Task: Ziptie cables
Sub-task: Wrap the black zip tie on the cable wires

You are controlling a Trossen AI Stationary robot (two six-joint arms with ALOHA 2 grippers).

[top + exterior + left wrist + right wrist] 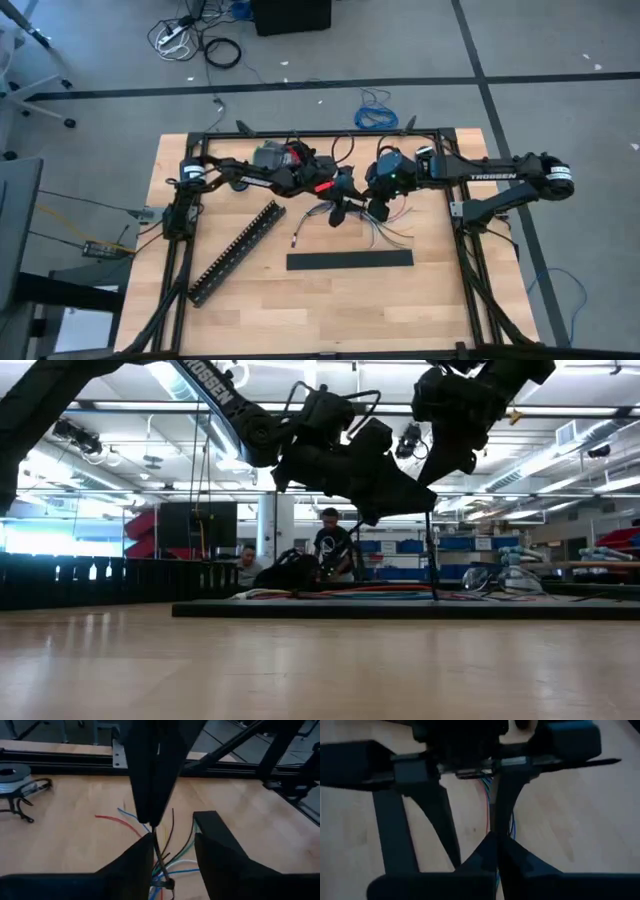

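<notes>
The cables, thin blue, green, white and red wires, lie on the table's middle with their ends fanned out. A thin black ziptie rises from its head on the bundle. Over the table's middle, my right gripper comes down from above and is shut on that strip. My left gripper is open, one finger on each side of the bundle; whether a finger touches the wires I cannot tell. In the high view the two grippers stand close together. My right gripper pinches the ziptie's free tail between its two shut fingertips. The fingers come from above, pointing down, in line with the strip. The strip runs straight from the fingertips down to its head on the bundle.
A flat black bar lies just on the near side of the cables. A long slotted duct lies slantwise at the left. A white spool sits by the far frame rail. People sit in the room beyond.
</notes>
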